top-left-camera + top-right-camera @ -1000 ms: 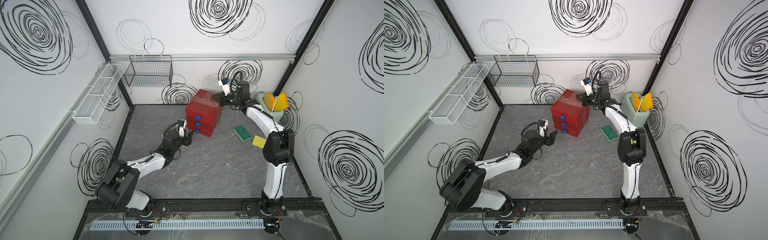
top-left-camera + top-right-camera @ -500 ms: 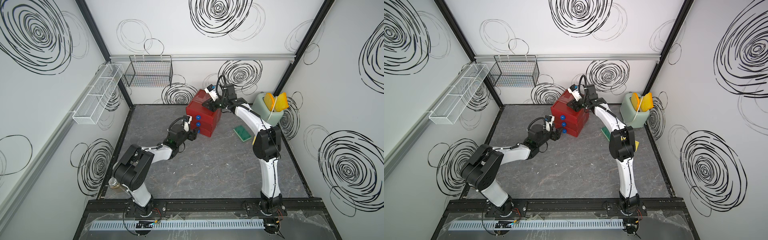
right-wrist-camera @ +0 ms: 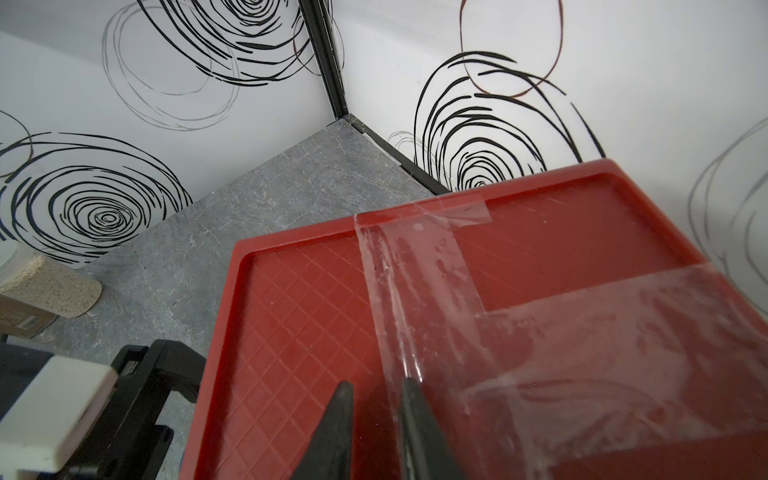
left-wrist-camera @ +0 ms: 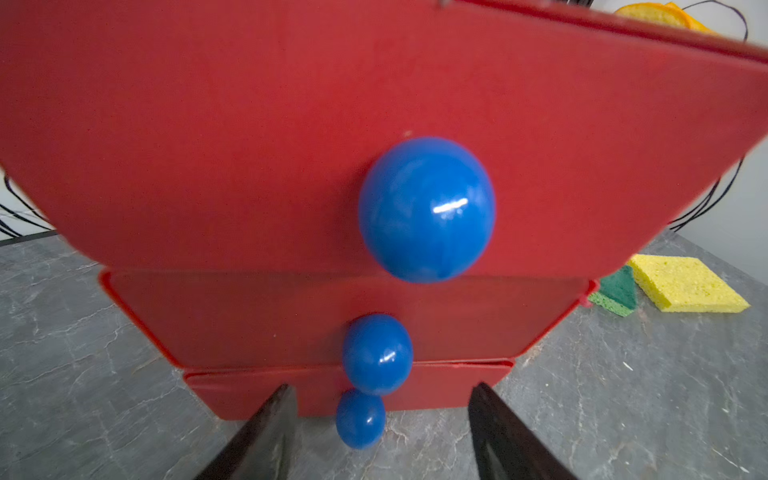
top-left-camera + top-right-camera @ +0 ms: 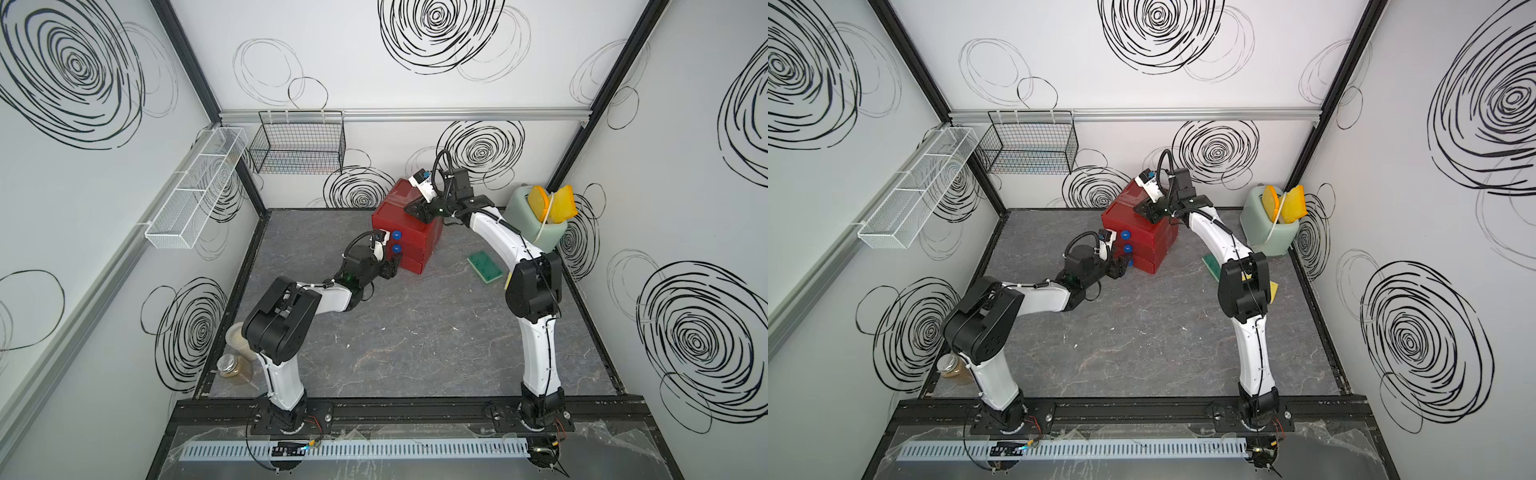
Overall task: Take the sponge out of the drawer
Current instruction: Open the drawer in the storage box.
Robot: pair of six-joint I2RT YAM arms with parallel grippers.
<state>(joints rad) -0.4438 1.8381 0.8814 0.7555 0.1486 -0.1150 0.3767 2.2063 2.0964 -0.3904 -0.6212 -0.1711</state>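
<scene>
The red drawer unit (image 5: 409,226) looks shut, any sponge inside unseen — your left gripper (image 5: 390,268) gapes empty around the bottom knob (image 4: 360,417), your right gripper (image 3: 376,382), barely parted, holds nothing over the top; opening and retrieval remain.

Red cabinet top (image 3: 307,332) fills near view: raised rim, recessed panel, diamond grid. Wrinkled clear tape (image 3: 415,266) crosses it, 1 strip running from far rim toward gripper, 1 wider strip alongside. Right gripper (image 3: 376,384) low over top, 2 dark fingers (image 3: 332,432) slightly apart, red showing through gap; 1 fingertip at tape crease. Grey marbled floor (image 3: 257,199) beyond, meeting 2 white swirl-marked walls (image 3: 623,62) at black corner post (image 3: 324,54). Jar (image 3: 45,286) of pale grains on floor by wall. Black-and-white arm part (image 3: 137,399) beside cabinet.
</scene>
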